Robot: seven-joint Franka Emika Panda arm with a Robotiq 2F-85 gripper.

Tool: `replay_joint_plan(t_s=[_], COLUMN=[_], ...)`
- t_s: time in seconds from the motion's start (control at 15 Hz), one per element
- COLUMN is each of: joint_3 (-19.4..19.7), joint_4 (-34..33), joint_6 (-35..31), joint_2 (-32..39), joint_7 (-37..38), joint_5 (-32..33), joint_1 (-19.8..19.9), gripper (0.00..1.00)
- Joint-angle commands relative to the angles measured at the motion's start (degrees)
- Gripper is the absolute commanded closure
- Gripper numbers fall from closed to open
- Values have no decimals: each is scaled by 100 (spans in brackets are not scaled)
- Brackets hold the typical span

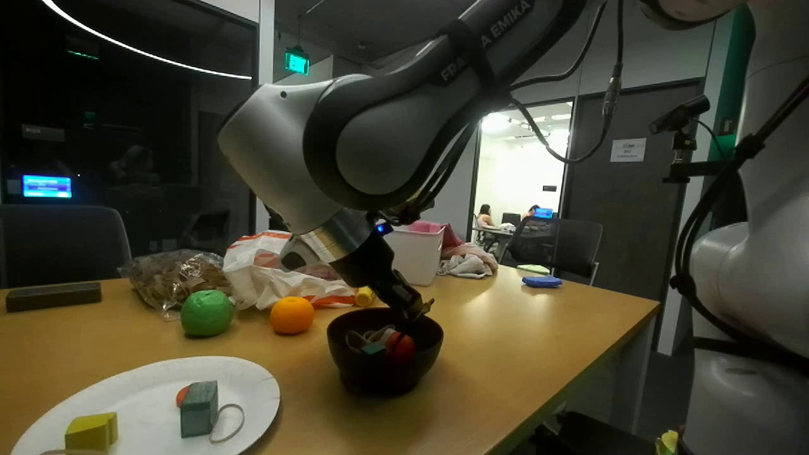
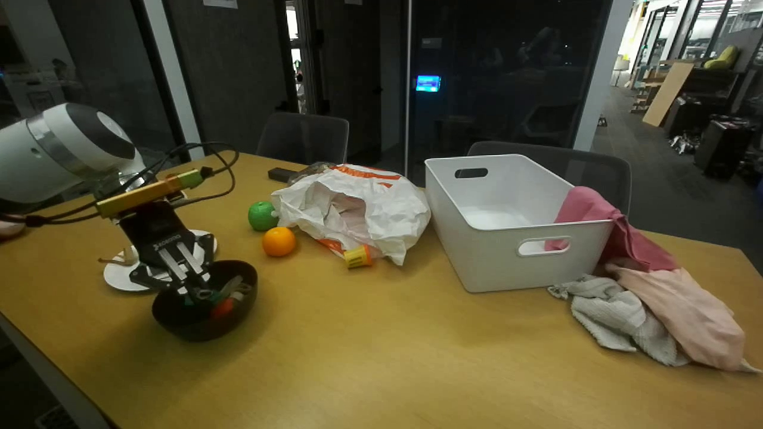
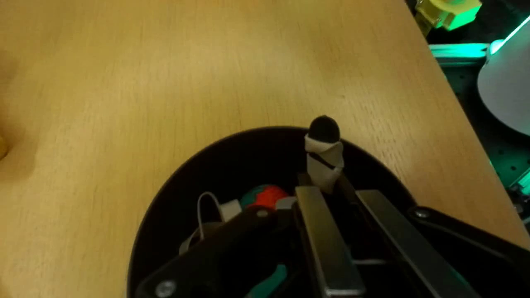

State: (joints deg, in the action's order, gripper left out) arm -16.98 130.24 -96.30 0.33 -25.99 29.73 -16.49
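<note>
In the wrist view my gripper [image 3: 325, 186] is nearly closed, with a small dark piece wrapped in a pale beige band [image 3: 325, 159] pinched between its fingertips. Below it is a dark bowl [image 3: 232, 165], also seen in both exterior views. Tilted downward, the gripper [image 1: 414, 309] has its tips at the bowl's [image 1: 385, 376] opening, and a beige bit shows at their end. Inside the bowl lie a red-and-green ball [image 3: 269, 195], pale loops [image 3: 207, 198] and a teal piece [image 1: 374, 348]. My fingers hide part of the contents.
Near the bowl is a white plate [image 1: 253, 379] with a yellow block [image 1: 91, 431] and a grey-green block [image 1: 199, 411]. An orange [image 2: 278, 241], a green fruit [image 2: 262, 215], a plastic bag [image 2: 381, 208], a yellow tub [image 2: 357, 256] and a white bin [image 2: 495, 262] stand farther off.
</note>
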Motion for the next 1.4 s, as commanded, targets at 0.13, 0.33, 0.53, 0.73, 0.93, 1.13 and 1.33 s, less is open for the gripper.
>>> replay_joint_plan(t_s=[0.13,0.33,0.53,0.73,0.93,1.13,1.33], joint_3=[53,80,13,-116,-285,-361,-333], joint_4=[385,570,747,882,880,816,744], joint_6=[-1181,-1466,-1112,-375,662,1367,1620], joint_2=[-256,-353,-445,-526,-491,-394,-351], joint_7=[566,942,1148,1184,1012,832,393], joint_5=[974,1755,2457,2748,2593,2392,1933], joint_1=[26,41,-19,-124,-267,-362,-382], gripper=[90,90,90,88,88,88,89])
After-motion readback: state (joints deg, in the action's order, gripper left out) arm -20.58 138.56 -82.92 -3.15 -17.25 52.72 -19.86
